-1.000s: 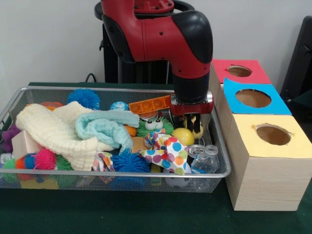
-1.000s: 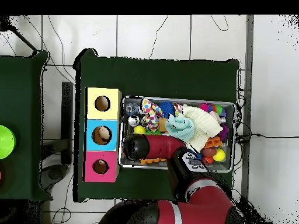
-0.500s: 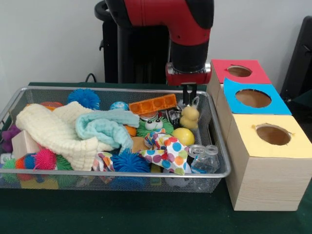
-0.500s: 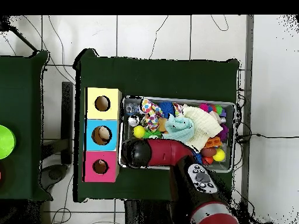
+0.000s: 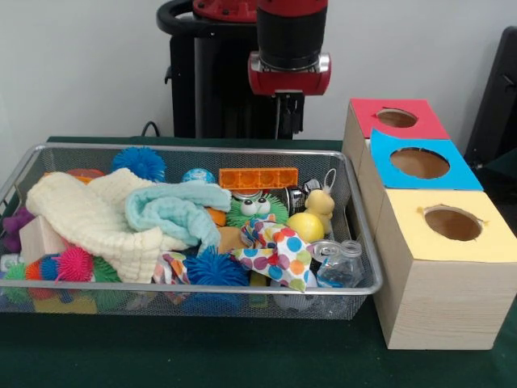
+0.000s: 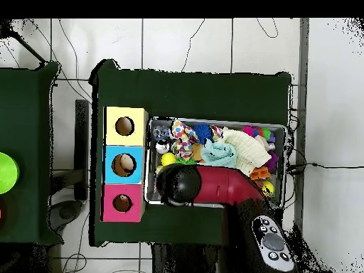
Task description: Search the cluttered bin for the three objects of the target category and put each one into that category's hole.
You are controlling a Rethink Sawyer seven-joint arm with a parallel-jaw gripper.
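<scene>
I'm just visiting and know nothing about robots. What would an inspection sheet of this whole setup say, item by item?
Surface: table under a dark green cloth.
Job's things: wire bin full of toys; beside it three wooden boxes, each with a round hole on top: red box, blue box, yellow box.
Clutter: cream cloth, light blue cloth, spotted cloth, yellow duck, yellow ball, orange block, spiky balls, small clear bottle.
Gripper: gripper raised above the bin's far side, nothing in it; shut.
Cables: thin wires on the floor around the table in the overhead view.
Surroundings: white wall, tiled floor, a second green table with a green bowl.
</scene>
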